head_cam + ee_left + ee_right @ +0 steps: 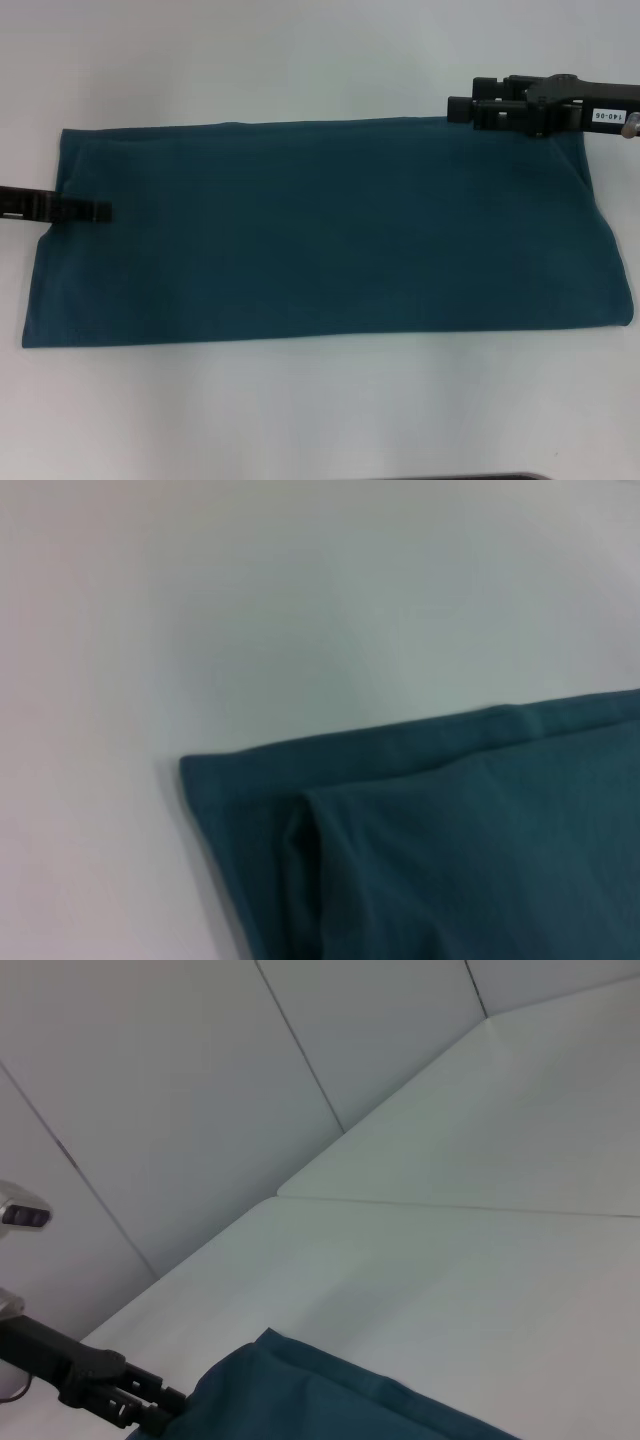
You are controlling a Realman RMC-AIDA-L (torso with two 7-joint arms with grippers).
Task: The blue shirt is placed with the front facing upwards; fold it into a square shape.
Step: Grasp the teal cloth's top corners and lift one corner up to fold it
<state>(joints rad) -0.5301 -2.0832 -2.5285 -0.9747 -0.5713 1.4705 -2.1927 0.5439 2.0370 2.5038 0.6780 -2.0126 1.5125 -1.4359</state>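
Note:
The blue shirt (320,230) lies flat on the white table (300,60), folded into a long teal rectangle running left to right. Only plain teal cloth shows; the lettering and label are hidden. My left gripper (98,212) reaches in low from the left and lies over the shirt's left edge, about halfway along it. My right gripper (458,108) reaches in from the right at the shirt's far edge, toward its right end. The left wrist view shows a folded corner of the shirt (450,850) with layered edges. The right wrist view shows a shirt corner (330,1405) and the left gripper (165,1410) at its edge.
The white table surrounds the shirt on all sides, with bare strips in front and behind. The shirt's right end reaches almost to the edge of the head view. Grey wall panels (150,1080) stand beyond the table. A dark edge (460,477) shows at the front.

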